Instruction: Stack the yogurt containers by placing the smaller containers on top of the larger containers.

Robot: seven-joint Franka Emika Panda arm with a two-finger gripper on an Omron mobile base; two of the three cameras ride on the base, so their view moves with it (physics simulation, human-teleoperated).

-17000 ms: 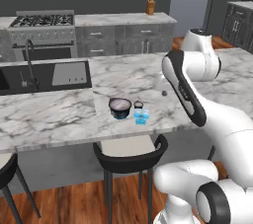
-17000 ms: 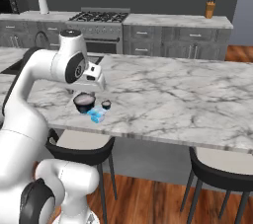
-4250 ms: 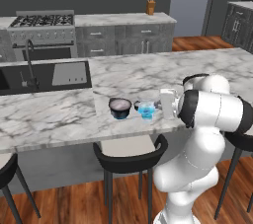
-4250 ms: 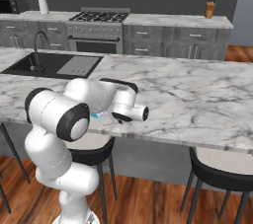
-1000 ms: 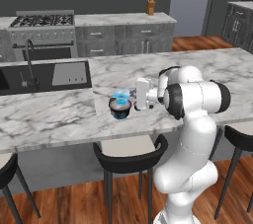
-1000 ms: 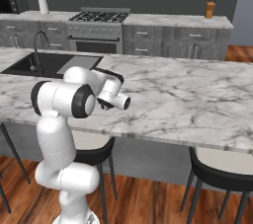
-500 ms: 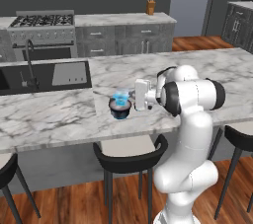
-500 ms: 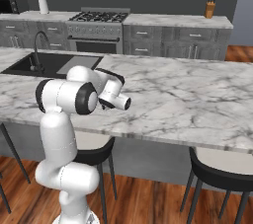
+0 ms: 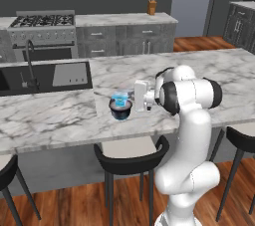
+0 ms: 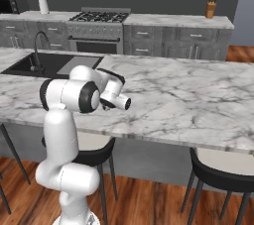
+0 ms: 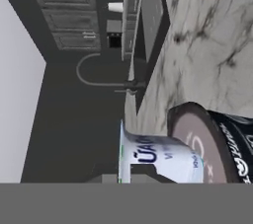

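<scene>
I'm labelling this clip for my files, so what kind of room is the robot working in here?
A home kitchen, rendered. A steel gas range sits among grey cabinets, a black sink with a curved faucet is set in the grey-veined marble island counter, and black bar stools stand along it.

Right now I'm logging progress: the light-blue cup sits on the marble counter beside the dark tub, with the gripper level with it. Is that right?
Not quite. The light-blue cup sits on top of the dark tub, not on the counter beside it. The left base view shows the stack, and the gripper is level with the cup there.
</scene>
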